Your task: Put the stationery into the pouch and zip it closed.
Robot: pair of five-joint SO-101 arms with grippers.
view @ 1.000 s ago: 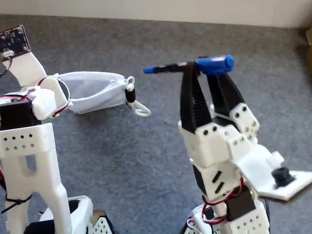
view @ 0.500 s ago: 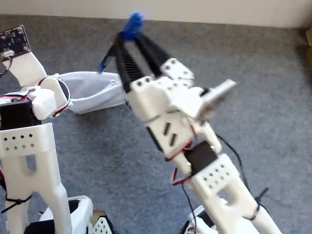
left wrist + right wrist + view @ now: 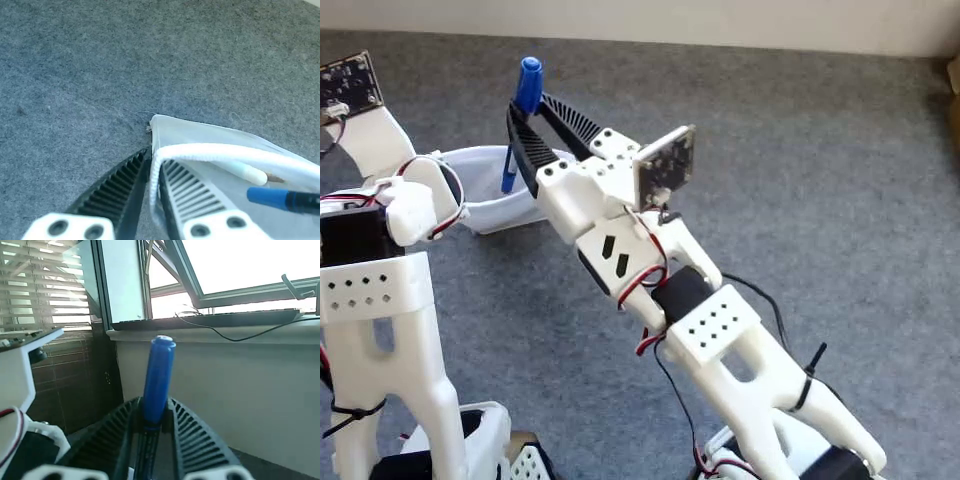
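Pen (image 3: 528, 82) is near-vertical, cap up, tip down at the pouch (image 3: 485, 205) mouth. Right gripper (image 3: 527, 102) jaws are clamped on the barrel just under the cap, so by our read it can drop straight in. Pouch is held up off the carpet (image 3: 820, 150). Left gripper (image 3: 154, 159) jaws pinch the rim at one end and lift the lip; we take that as propping the mouth open. A white stick (image 3: 245, 172) already sits inside. Our guess at what's left: release pen, then zip.
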